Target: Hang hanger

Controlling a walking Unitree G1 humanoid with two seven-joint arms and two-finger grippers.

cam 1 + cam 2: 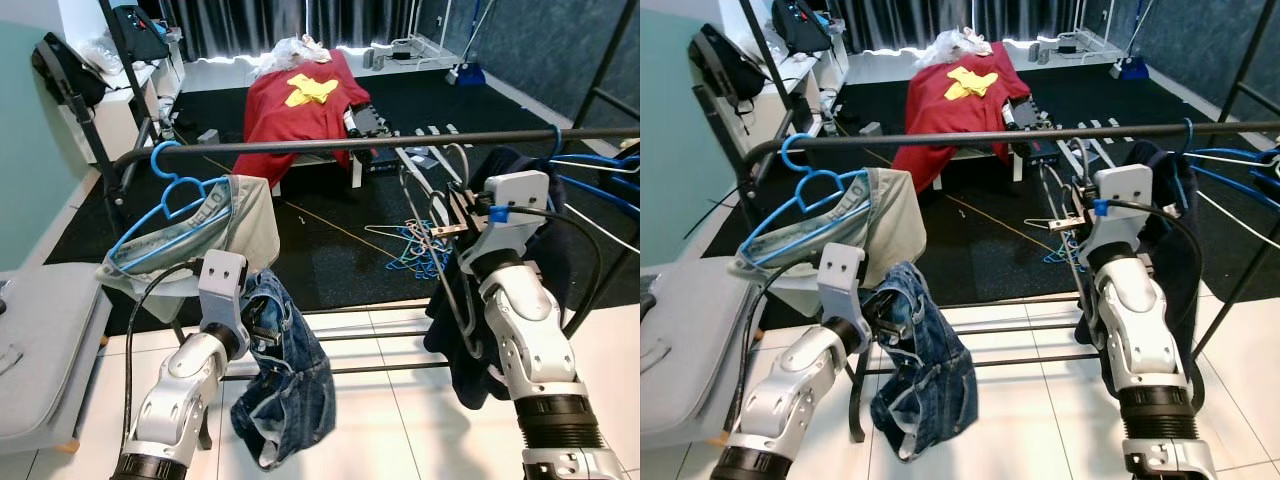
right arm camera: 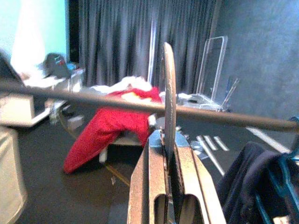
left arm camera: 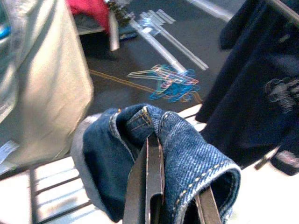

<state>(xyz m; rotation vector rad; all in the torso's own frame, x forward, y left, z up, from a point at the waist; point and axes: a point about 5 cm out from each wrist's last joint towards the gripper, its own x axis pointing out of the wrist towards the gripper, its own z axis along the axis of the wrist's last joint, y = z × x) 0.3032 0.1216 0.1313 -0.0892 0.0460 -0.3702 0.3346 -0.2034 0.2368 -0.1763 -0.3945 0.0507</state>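
Below the dark rail [image 1: 380, 143], right claw [image 2: 168, 140] pinches a hanger [image 2: 169, 93], left claw [image 3: 154, 186] denim [image 1: 285, 385]; lift the hook over.

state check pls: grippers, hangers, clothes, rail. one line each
left gripper: shut on jeans
jeans: bunched, dangling from the left gripper, off the rail
right gripper: shut on a hanger, held up near the rail
hanger: not yet on the rail
rail: level, with clothes hanging from it
blue hanger: hooked on the rail, carrying a beige garment
dark garment: hanging from the rail
spare hangers: piled on the floor
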